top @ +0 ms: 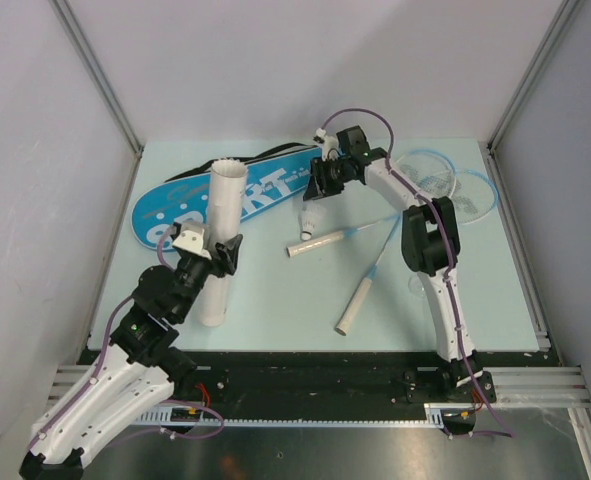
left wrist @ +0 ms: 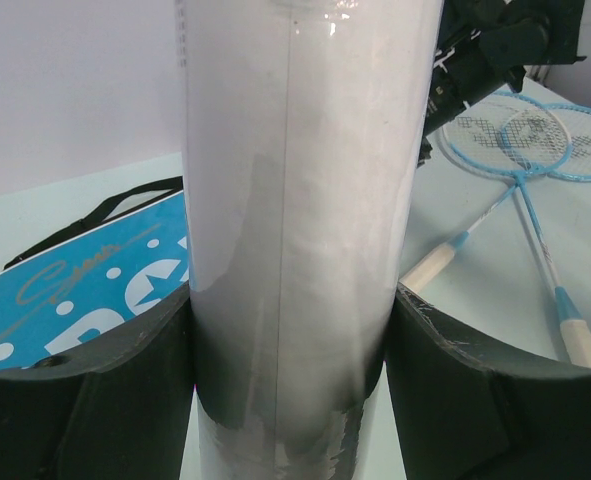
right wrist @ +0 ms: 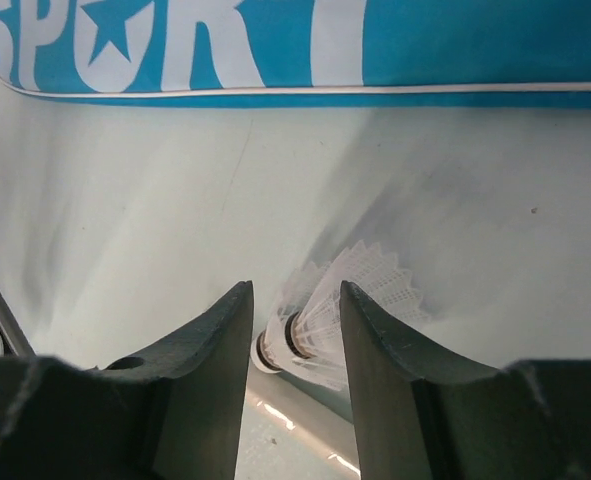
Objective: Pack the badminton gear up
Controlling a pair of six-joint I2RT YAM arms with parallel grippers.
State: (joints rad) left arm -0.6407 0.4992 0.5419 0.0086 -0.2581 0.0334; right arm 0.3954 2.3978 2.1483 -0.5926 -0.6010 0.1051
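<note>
My left gripper is shut on the long white tube and holds it upright at the table's left, open end up. Behind it lies the blue "SPORT" racket cover. At the cover's right end my right gripper points down. Its fingers are closing on a white shuttlecock, cork to the left. Two light-blue rackets lie crossed at the right, with white handles pointing toward the table's middle and front.
One racket handle lies just below the shuttlecock and the right fingers. The cover's black strap trails off behind the cover. White walls with metal posts close in the table on three sides.
</note>
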